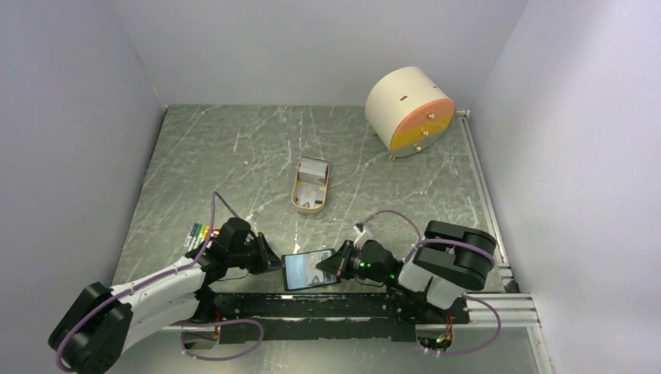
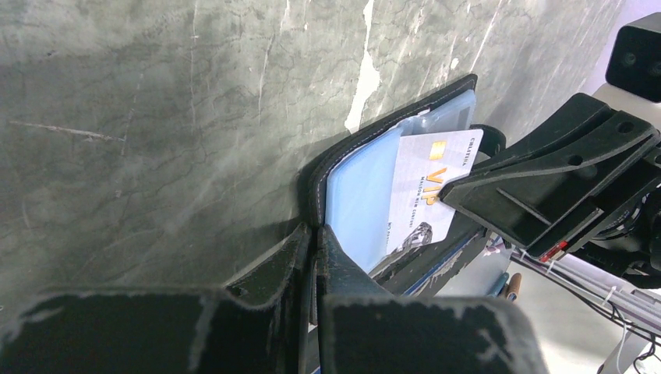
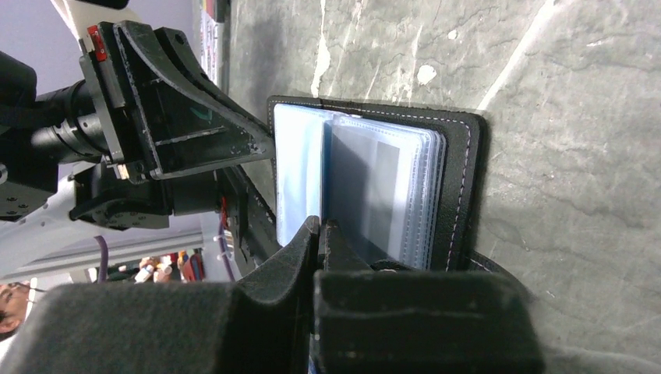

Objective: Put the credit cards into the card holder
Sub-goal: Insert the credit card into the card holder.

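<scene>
The black card holder (image 1: pixel 306 269) lies open near the front edge, its blue-grey pockets (image 2: pixel 355 204) facing up. My left gripper (image 2: pixel 316 231) is shut on the left rim of its black cover. A white credit card (image 2: pixel 425 195) printed "VIP" rests over the pockets, and my right gripper (image 1: pixel 334 265) is shut on that card's right edge. In the right wrist view the right gripper (image 3: pixel 321 226) pinches a thin sheet edge-on above the clear sleeves (image 3: pixel 390 187). More grey credit cards (image 1: pixel 313 169) lie in the tan tray (image 1: pixel 299 199).
A round beige drum with an orange face (image 1: pixel 409 109) stands at the back right. Coloured markers (image 1: pixel 198 233) lie left of the left arm. A metal rail (image 1: pixel 483 195) runs along the right side, and white walls enclose the table.
</scene>
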